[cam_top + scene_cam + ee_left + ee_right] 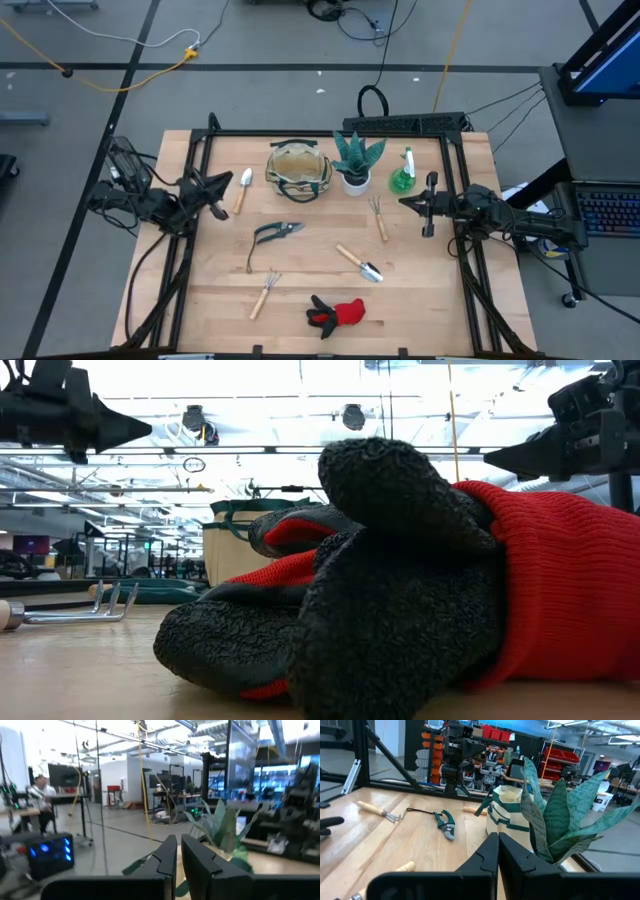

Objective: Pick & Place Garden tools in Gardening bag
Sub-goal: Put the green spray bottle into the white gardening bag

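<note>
Both arms wait at the surface's sides, nothing picked yet. The left end effector (217,187) is nearly closed and empty; the right end effector (424,205) is closed and empty. The bag (298,170) stands upright at the back, tools scattered before it, gloves (336,314) farthest.
</note>
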Controlling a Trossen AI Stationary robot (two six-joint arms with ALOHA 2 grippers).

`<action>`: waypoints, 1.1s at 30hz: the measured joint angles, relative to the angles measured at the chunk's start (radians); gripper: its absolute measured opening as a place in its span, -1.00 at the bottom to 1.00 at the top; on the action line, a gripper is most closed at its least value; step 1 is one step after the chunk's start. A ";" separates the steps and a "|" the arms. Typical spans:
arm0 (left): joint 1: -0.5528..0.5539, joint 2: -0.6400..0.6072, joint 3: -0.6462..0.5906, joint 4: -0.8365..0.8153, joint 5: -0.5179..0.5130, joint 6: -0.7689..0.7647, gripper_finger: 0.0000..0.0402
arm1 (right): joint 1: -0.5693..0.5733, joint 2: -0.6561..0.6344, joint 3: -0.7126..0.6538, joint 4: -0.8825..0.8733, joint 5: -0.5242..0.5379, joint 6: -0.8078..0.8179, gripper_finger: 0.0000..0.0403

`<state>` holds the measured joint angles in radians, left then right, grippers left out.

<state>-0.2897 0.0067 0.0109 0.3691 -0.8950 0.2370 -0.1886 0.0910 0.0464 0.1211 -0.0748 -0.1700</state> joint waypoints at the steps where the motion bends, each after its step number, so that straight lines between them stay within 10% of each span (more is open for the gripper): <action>1: 0.000 0.000 0.000 0.000 -0.004 -0.025 -0.85 | 0.000 0.000 0.000 0.003 -0.001 0.009 -1.00; 33: 0.084 0.000 0.000 0.074 0.121 -0.173 -0.85 | 0.000 0.389 0.000 0.799 -0.004 -0.238 -1.00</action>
<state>-0.2058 0.0067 0.0109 0.4433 -0.7741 0.0644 -0.1886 0.4798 0.0467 0.9199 -0.0784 -0.4081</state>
